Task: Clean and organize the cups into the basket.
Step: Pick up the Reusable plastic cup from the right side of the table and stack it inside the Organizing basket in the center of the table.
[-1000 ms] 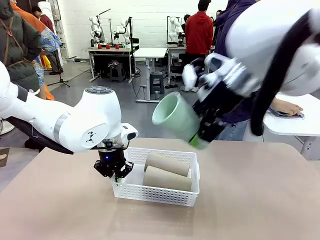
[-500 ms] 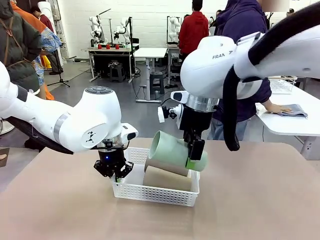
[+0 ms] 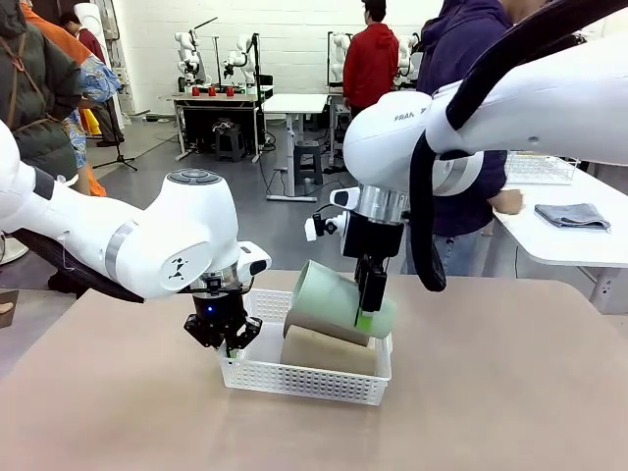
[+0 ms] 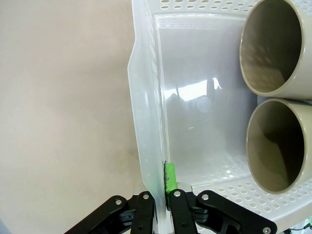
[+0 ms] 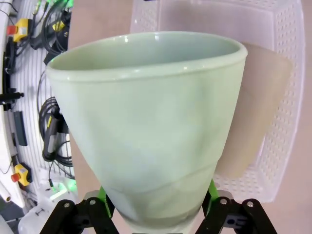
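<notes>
Front view, left side: left fingers (image 3: 228,345) point down at the left end of the basket (image 3: 294,383). Left wrist view: left fingers (image 4: 168,183) pressed together, pinching the thin end wall of the basket (image 4: 146,122); green pad on the inner face of the wall, the other finger on the outer face.

Basket: white, perforated walls, sits flat on the desk (image 3: 510,392), long axis left to right.

Beige cups: two, lying on their sides in the basket, side by side, long axes along the basket's length. Left wrist view looks into both open mouths (image 4: 275,46) (image 4: 282,146), so the mouths point toward the pinched left end. Front view: near beige cup (image 3: 329,351) along the near wall.

Mint cup (image 3: 329,299): above the basket, over the beige cups, long axis close to level, left to right. Mouth points left and a little upward, base to the right. Cannot tell whether it touches the beige cup beneath.

Right fingers (image 3: 369,294) come down from above on the base end of the mint cup. Right wrist view: right fingers (image 5: 103,194) spread wide, one green pad on each side of the mint cup (image 5: 146,126), gripping it near the base; basket and one beige cup lie beyond its rim
</notes>
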Controlling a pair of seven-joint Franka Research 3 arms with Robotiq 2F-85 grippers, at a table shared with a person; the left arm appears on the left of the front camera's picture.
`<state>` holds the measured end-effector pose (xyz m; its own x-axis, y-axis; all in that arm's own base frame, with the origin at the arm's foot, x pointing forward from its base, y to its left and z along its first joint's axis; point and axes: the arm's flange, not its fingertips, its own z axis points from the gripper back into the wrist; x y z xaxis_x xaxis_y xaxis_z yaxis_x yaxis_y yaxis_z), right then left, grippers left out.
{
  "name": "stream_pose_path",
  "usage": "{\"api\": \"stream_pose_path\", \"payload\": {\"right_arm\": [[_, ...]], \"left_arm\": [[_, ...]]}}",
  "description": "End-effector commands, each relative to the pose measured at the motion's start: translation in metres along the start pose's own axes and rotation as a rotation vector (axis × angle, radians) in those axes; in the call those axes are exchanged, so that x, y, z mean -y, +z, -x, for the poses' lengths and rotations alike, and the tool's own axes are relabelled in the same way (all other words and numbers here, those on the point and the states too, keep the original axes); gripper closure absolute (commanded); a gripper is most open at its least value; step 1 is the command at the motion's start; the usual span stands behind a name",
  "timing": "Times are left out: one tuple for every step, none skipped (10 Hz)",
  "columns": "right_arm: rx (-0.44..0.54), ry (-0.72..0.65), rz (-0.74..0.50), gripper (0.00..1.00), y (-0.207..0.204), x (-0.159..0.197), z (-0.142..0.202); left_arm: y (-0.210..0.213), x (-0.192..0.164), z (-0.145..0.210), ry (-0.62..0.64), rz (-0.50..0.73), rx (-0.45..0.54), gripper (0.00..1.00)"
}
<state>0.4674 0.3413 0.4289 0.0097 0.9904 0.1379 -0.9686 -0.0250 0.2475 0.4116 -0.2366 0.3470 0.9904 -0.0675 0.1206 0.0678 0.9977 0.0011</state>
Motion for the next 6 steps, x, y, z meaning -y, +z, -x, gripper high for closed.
{"api": "stream_pose_path", "payload": {"right_arm": [[-0.021,-0.038,-0.004,0.19,-0.003,0.019,-0.008],[-0.018,-0.042,-0.018,0.19,-0.011,0.027,-0.007],[-0.022,-0.05,-0.037,0.19,-0.021,0.034,-0.006],[-0.022,-0.05,-0.051,0.19,-0.028,0.038,-0.004],[-0.025,-0.05,-0.063,0.19,-0.033,0.041,-0.003],[-0.024,-0.051,-0.074,0.19,-0.036,0.042,-0.001]], "left_arm": [[0.002,0.0,0.0,-0.002,-0.002,0.007,1.0],[0.002,0.0,0.0,-0.002,-0.002,0.007,1.0],[0.002,0.0,0.0,-0.002,-0.002,0.007,1.0],[0.002,0.0,0.0,-0.002,-0.002,0.007,1.0],[0.002,0.0,0.0,-0.002,-0.002,0.007,1.0],[0.002,0.0,0.0,-0.002,-0.002,0.007,1.0]]}}
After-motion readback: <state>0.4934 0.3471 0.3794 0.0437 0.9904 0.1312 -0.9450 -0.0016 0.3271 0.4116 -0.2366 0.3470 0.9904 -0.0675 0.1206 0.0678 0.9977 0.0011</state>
